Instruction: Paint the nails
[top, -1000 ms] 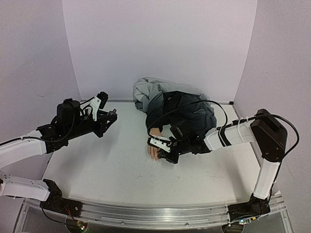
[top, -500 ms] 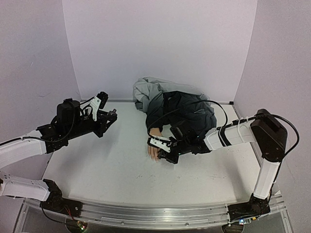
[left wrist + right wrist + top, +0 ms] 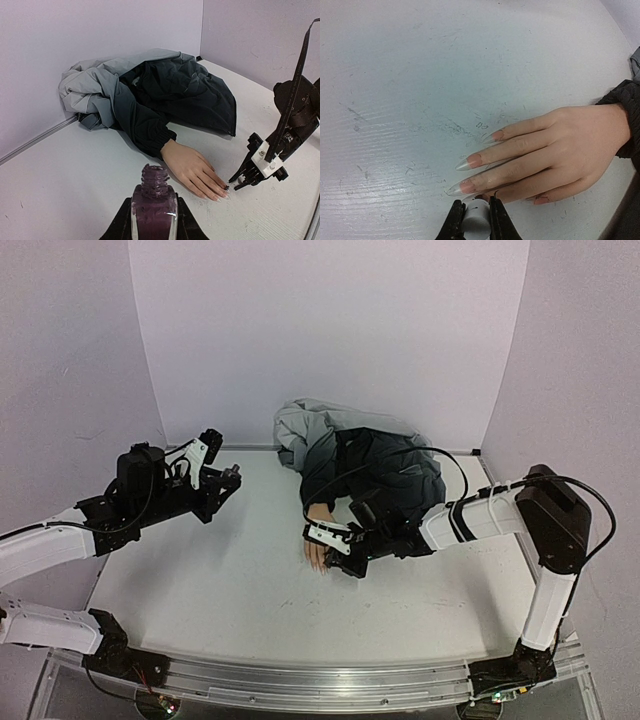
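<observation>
White worktop (image 3: 220, 580), crumpled grey-black jacket (image 3: 165, 90), its cuff hiding the wrist of a flat-lying mannequin hand (image 3: 560, 145), left claw (image 3: 153, 224) clamped on an uncapped bottle (image 3: 153, 207) of purple polish, right claw (image 3: 475, 211) clamped on a half-cropped white cap (image 3: 477, 221), just beside the long pointed nails (image 3: 474, 160)

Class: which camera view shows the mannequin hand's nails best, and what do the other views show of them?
The right wrist view: the nails sit close up, long, pointed, each distinct. The left wrist view shows them as tiny distant tips. In the top view the mannequin hand shows, its nails too small to tell.
</observation>
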Motion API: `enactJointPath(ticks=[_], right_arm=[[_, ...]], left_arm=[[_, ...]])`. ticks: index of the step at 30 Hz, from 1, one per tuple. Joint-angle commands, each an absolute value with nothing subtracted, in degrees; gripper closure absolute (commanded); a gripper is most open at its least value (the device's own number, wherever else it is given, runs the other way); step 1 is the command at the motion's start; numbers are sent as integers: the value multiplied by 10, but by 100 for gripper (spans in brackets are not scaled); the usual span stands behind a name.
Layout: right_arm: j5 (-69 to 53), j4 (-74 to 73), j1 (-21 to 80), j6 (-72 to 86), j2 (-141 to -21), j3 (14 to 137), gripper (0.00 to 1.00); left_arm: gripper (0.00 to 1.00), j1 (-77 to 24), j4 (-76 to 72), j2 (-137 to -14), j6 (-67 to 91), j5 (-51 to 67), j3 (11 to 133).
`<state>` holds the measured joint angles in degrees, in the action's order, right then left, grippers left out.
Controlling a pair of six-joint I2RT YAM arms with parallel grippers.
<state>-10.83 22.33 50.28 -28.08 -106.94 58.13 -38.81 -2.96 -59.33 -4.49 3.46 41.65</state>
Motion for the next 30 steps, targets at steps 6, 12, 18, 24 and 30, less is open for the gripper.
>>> enactJointPath(ticks=[6, 12, 18, 24, 30], right_arm=[[-107, 216, 508, -281, -1077, 596, 100], [-106, 214, 509, -280, -1077, 595, 100], [-104, 214, 509, -279, -1077, 593, 100], [-106, 213, 510, -278, -1075, 590, 100], [-107, 211, 511, -277, -1075, 588, 100]], left_arm=[[100, -385, -58, -588, -44, 43, 450], [100, -385, -58, -588, -44, 44, 450], [100, -385, -57, -589, -44, 44, 450], [100, -385, -58, -588, -44, 44, 450], [100, -385, -58, -588, -43, 45, 450]])
